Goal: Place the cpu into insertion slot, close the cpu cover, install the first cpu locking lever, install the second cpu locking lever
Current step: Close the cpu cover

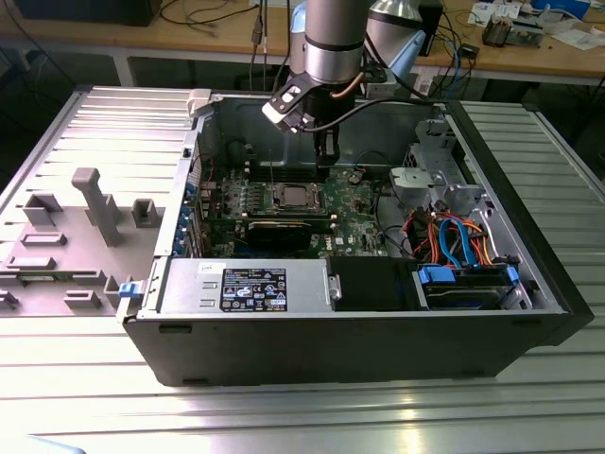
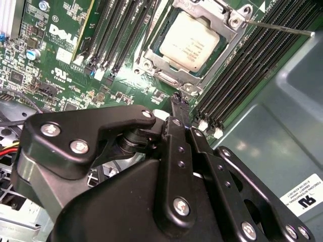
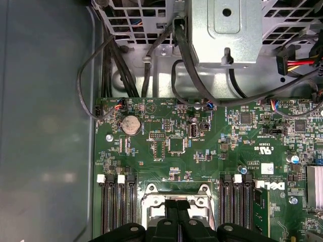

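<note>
Cpu (image 2: 187, 40) seated in slot (image 2: 169, 79) beneath cover (image 2: 218, 56), at 7 o'clock from gripper (image 1: 328, 161) in the exterior view. Gripper clenched, empty (tips near the slot). Hazard: lever (image 2: 282, 28) appears unlatched; a slipped push could scrape the board (image 2: 65, 65).

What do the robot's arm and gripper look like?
The arm is a silver-grey cylinder with a black wrist part and a white-edged camera box beside it. The gripper is matt black: flat linked bars with silver screws, ending in two narrow fingers.
</note>
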`<state>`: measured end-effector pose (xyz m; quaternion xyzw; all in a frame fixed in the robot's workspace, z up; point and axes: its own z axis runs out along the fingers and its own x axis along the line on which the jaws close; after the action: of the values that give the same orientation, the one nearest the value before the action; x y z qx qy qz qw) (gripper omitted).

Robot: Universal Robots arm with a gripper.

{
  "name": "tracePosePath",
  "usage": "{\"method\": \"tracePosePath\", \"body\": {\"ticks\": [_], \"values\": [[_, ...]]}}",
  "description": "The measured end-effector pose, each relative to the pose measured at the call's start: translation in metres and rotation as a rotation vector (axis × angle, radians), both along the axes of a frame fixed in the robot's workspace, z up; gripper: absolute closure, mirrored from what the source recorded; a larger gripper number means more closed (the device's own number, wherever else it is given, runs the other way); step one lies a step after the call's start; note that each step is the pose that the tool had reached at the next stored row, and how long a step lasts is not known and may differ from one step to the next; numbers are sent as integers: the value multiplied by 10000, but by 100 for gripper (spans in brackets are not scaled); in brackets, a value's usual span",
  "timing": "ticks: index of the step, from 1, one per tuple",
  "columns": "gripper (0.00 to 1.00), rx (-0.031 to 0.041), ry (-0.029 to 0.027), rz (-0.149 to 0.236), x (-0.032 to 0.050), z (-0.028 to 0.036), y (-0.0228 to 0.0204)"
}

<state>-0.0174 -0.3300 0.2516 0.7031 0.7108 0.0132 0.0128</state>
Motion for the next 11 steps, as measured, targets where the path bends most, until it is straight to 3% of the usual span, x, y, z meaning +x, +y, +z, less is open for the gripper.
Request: {"method": "tracePosePath", "body": {"ticks": [11], "values": [[89,28,0,31,-183,-16,-5]]}}
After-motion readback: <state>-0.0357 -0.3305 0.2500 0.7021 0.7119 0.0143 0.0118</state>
